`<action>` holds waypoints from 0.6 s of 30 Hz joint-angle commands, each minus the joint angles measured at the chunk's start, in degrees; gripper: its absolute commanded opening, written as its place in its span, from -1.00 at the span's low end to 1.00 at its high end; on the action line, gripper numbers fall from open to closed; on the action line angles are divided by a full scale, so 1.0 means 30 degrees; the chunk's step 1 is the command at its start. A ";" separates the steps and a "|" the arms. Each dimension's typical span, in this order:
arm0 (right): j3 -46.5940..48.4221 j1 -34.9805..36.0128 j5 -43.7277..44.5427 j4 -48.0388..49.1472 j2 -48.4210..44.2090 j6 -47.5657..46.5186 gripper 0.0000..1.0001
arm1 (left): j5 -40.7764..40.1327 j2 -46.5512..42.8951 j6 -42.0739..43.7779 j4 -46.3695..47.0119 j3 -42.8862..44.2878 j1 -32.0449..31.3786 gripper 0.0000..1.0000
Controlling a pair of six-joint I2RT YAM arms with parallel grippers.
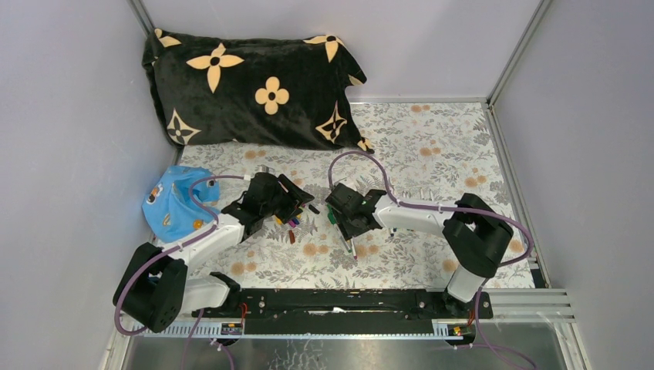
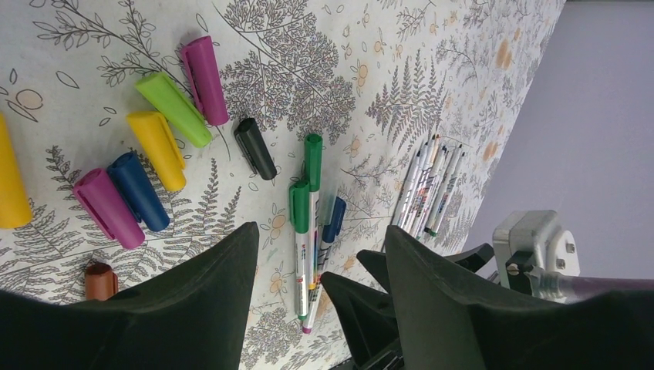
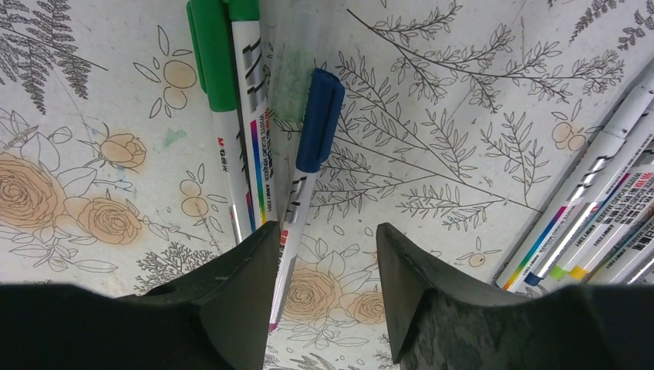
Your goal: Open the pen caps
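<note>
Top external view: high, behind the black mounting rail [image 1: 332, 302] of the arms, looking down and forward over the floral-printed tablecloth [image 1: 432, 154]; things appear small. 
Left wrist view: close over the cloth, looking out between its own black fingers [image 2: 208, 293]. 
Right wrist view: nearer, almost straight down. 
Both wrist views show the blue-capped white pen [image 2: 330, 231] and the green-capped white pen [image 2: 299, 223] beside it.

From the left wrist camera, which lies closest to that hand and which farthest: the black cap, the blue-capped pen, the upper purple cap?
1. Blue-capped pen: right in front of the left hand, in the gap between its fingers.
2. Black cap: farther out, mid-picture.
3. Upper purple cap: farthest, near the picture's top.
</note>
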 commanded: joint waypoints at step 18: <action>-0.1368 0.0167 -0.0500 0.1420 0.0325 0.1002 -0.29 | 0.0026 -0.0489 -0.0347 0.0157 0.0047 -0.0154 0.35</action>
